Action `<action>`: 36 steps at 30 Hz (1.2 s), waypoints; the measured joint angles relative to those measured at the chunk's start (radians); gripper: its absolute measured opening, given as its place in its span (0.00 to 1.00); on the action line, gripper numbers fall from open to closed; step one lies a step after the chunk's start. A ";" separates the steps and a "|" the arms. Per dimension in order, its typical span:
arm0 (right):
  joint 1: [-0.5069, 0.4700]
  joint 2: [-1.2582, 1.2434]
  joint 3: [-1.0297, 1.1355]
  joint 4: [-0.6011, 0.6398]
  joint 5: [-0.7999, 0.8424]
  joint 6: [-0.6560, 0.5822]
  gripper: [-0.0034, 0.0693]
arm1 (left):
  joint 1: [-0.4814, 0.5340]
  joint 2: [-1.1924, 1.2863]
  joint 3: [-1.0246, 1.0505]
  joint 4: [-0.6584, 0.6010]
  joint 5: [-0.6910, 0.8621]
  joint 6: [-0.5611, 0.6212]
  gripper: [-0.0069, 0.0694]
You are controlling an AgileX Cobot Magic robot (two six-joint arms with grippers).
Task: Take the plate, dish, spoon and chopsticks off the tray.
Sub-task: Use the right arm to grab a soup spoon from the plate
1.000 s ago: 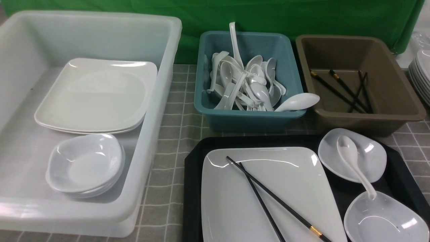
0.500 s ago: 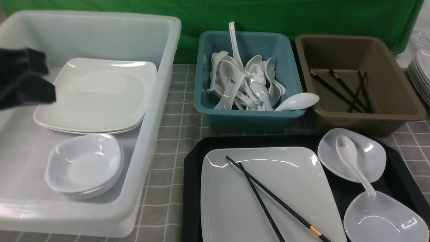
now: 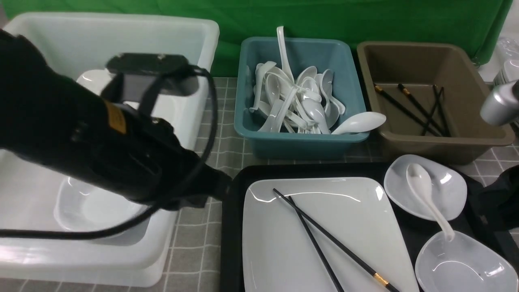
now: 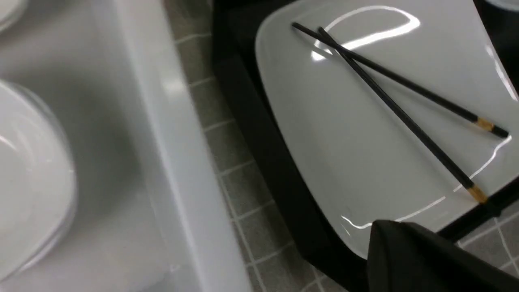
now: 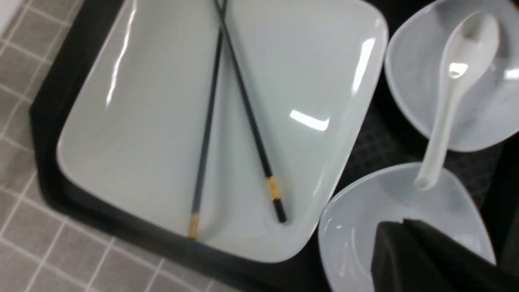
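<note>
Currently your left pincer (image 3: 219, 190) sits at the tray (image 3: 231, 227) left rim, right pincer (image 3: 496, 200) at its right; both closed; chopsticks (image 3: 324, 232) cross on plate (image 3: 275, 243)

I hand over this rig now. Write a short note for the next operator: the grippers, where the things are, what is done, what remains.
Grippers: the left gripper is at the tray's left side and the right gripper is above the near dish. Nothing is seen in either, and both are shut.
Things: the chopsticks lie crossed on the plate. The spoon has its bowl in the far dish and its handle on the near dish. All are on the tray.
Done: nothing cleared yet.
Left: plate, both dishes, spoon, chopsticks.
</note>
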 joint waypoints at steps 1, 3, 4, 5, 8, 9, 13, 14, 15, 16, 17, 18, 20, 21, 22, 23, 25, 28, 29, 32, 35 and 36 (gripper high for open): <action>-0.021 0.016 -0.004 -0.027 -0.004 0.023 0.09 | -0.024 0.013 0.000 0.000 0.000 -0.005 0.09; -0.088 0.060 -0.006 -0.047 -0.008 0.041 0.09 | -0.042 0.023 -0.001 -0.001 -0.001 -0.016 0.09; -0.130 0.088 -0.006 -0.047 -0.009 0.044 0.09 | -0.043 0.023 -0.001 0.000 -0.007 -0.016 0.09; -0.166 0.113 -0.006 -0.041 -0.011 0.041 0.09 | -0.043 0.023 -0.001 0.001 -0.011 -0.015 0.09; -0.282 0.214 -0.006 0.018 -0.017 0.010 0.09 | -0.043 0.023 -0.001 0.008 -0.027 0.001 0.09; -0.312 0.250 -0.006 0.042 -0.020 -0.006 0.09 | -0.043 0.024 -0.001 0.008 -0.039 0.017 0.09; -0.350 0.371 -0.006 0.090 -0.068 -0.045 0.18 | -0.043 0.055 -0.022 -0.043 -0.105 0.144 0.09; -0.350 0.376 -0.006 0.091 -0.073 -0.050 0.19 | -0.043 0.058 -0.022 -0.047 -0.108 0.160 0.09; -0.349 0.389 -0.006 0.094 -0.088 -0.053 0.21 | -0.043 0.066 -0.034 -0.065 -0.119 0.185 0.09; -0.339 0.428 -0.006 0.101 -0.138 -0.059 0.31 | -0.044 0.096 -0.061 -0.097 -0.133 0.259 0.09; -0.331 0.454 -0.006 0.100 -0.177 -0.060 0.37 | -0.044 0.114 -0.083 -0.109 -0.133 0.288 0.09; -0.331 0.454 -0.006 0.101 -0.177 -0.060 0.38 | -0.044 0.118 -0.087 -0.111 -0.132 0.288 0.09; -0.317 0.503 -0.006 0.103 -0.250 -0.061 0.51 | -0.045 0.160 -0.118 -0.113 -0.125 0.316 0.09; -0.313 0.527 -0.006 0.104 -0.281 -0.061 0.56 | -0.045 0.173 -0.126 -0.112 -0.122 0.320 0.09; -0.311 0.551 -0.006 0.107 -0.311 -0.062 0.60 | -0.045 0.189 -0.132 -0.111 -0.117 0.323 0.09; -0.311 0.577 -0.006 0.107 -0.336 -0.062 0.62 | -0.045 0.201 -0.133 -0.110 -0.115 0.324 0.09; -0.311 0.629 -0.011 0.107 -0.362 -0.063 0.63 | -0.045 0.221 -0.133 -0.108 -0.104 0.325 0.09; -0.311 0.702 -0.030 0.107 -0.379 -0.064 0.64 | -0.045 0.237 -0.133 -0.106 -0.099 0.327 0.09; -0.311 0.718 -0.036 0.107 -0.382 -0.064 0.64 | -0.045 0.237 -0.133 -0.105 -0.099 0.327 0.09; -0.306 0.749 -0.051 0.107 -0.386 -0.073 0.53 | -0.045 0.238 -0.134 -0.094 -0.097 0.327 0.09; -0.296 0.744 -0.054 0.107 -0.381 -0.087 0.28 | -0.045 0.238 -0.138 -0.087 -0.097 0.327 0.09; -0.293 0.737 -0.054 0.107 -0.377 -0.087 0.29 | -0.045 0.238 -0.139 -0.087 -0.097 0.327 0.09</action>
